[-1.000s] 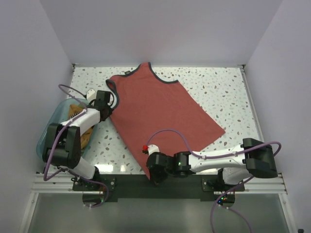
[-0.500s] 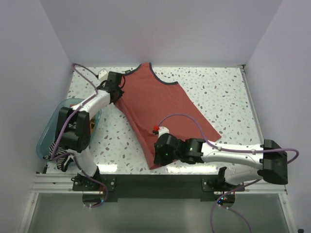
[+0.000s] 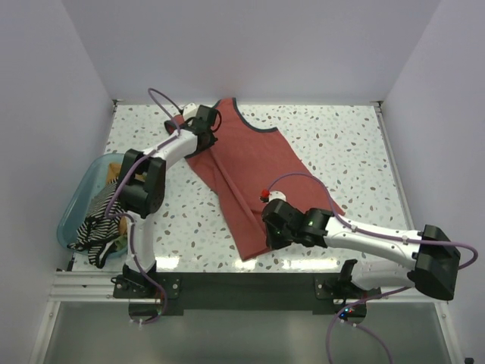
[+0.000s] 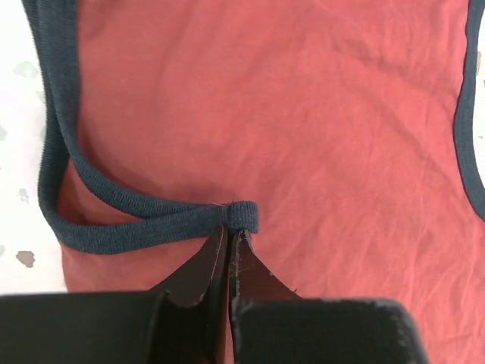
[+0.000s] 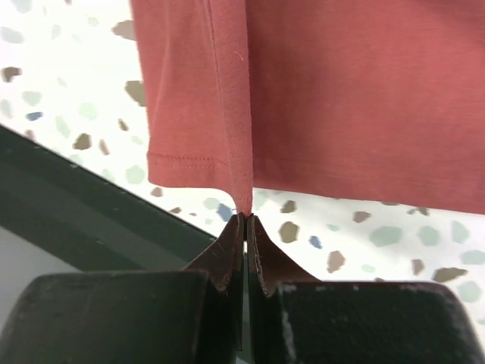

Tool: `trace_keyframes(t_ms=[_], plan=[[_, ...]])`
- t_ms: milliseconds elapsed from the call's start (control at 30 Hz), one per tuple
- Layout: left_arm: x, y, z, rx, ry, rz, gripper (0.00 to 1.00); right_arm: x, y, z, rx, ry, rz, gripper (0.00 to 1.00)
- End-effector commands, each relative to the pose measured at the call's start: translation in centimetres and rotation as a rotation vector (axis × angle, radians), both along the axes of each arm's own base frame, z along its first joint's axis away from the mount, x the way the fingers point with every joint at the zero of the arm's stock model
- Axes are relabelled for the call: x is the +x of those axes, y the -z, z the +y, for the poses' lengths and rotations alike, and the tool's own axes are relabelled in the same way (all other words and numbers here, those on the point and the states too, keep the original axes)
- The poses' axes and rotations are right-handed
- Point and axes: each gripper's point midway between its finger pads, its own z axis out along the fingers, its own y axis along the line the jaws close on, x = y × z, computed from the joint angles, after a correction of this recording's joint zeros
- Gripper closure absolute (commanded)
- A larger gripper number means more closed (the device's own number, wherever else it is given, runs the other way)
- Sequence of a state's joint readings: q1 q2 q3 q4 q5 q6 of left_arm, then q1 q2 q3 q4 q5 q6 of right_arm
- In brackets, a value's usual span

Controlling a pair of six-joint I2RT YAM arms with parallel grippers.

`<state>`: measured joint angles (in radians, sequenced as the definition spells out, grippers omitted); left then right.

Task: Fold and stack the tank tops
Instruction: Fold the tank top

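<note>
First fold of red top [image 3: 254, 159] half over: left claw [image 4: 231, 230] clamped on strap [image 4: 114, 235], right claw [image 5: 246, 218] clamped on hem [image 5: 186, 163]; tops [image 3: 102, 227] in bin [image 3: 72, 208] wait; nothing stacked.

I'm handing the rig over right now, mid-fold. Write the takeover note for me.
Left gripper: jaws shut on the navy strap trim of the rust-red tank top, at its far end.
Right gripper: jaws shut on its hem, at the near end.
Done: one long side pinched up for a lengthwise fold, not yet laid down.
Left: finish this fold. The striped top and mustard top lie crumpled in the teal bin. Nothing is stacked.
</note>
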<state>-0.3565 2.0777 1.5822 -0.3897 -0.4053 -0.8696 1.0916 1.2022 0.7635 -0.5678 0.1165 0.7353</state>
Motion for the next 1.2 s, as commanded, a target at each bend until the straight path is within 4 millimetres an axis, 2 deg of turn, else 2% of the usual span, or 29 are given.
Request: trace_keyframes(t_ms=[0,100,200,433,667,733,767,833,867,900,933,1033,1067,1100,1133,1167], plan=[[1.8,-1.8,-0.4,0.017,0.008,-0.055,1.0,0.3,1.1,-3.1,-0.125,0.0,-0.009,1.0],[1.8,-1.5,-0.7,0.028,0.014,-0.052,1.0,1.7,1.3,-4.6,-0.167,0.048,-0.019,1.0],[1.9,-1.0,-0.8,0.032,0.021,-0.046,1.0,2.3,1.4,-5.0,-0.181,0.061,-0.023,1.0],[2.2,-0.3,-1.1,0.034,0.037,-0.042,1.0,2.8,2.9,-5.5,-0.216,0.07,-0.008,1.0],[2.7,-0.4,-1.6,0.028,0.049,-0.058,1.0,3.6,3.6,-7.1,-0.289,0.121,-0.036,1.0],[2.8,-0.4,-1.8,0.025,0.068,-0.063,1.0,3.8,3.7,-7.3,-0.298,0.132,-0.043,0.96],[2.9,-0.4,-2.0,0.022,0.076,-0.07,0.99,3.8,3.7,-7.3,-0.3,0.135,-0.043,0.9],[3.1,-0.7,-2.2,0.018,0.087,-0.08,0.9,4.0,3.6,-7.3,-0.304,0.142,-0.052,0.82],[3.1,-1.1,-2.2,0.016,0.091,-0.094,0.77,4.1,3.4,-7.4,-0.303,0.151,-0.058,0.75],[3.2,-1.6,-2.2,0.021,0.1,-0.106,0.71,4.2,3.1,-7.5,-0.304,0.158,-0.068,0.71],[3.4,-2.2,-2.3,0.018,0.1,-0.125,0.59,4.4,2.6,-7.8,-0.304,0.167,-0.085,0.61],[3.7,-4.7,-2.0,0.01,0.102,-0.174,0.44,4.8,1.1,-8.2,-0.304,0.188,-0.118,0.55],[3.7,-6.0,-1.7,0.001,0.096,-0.194,0.43,5.1,0.6,-8.4,-0.31,0.198,-0.135,0.55],[3.6,-6.5,-1.5,-0.003,0.087,-0.2,0.42,5.3,-0.2,-7.9,-0.288,0.195,-0.144,0.55],[3.0,-6.4,-0.8,0.004,0.07,-0.18,0.42,5.3,-0.6,-7.4,-0.261,0.187,-0.152,0.56],[2.5,-7.3,-0.3,0.006,0.049,-0.181,0.42,5.0,-1.2,-6.3,-0.219,0.156,-0.154,0.57]])
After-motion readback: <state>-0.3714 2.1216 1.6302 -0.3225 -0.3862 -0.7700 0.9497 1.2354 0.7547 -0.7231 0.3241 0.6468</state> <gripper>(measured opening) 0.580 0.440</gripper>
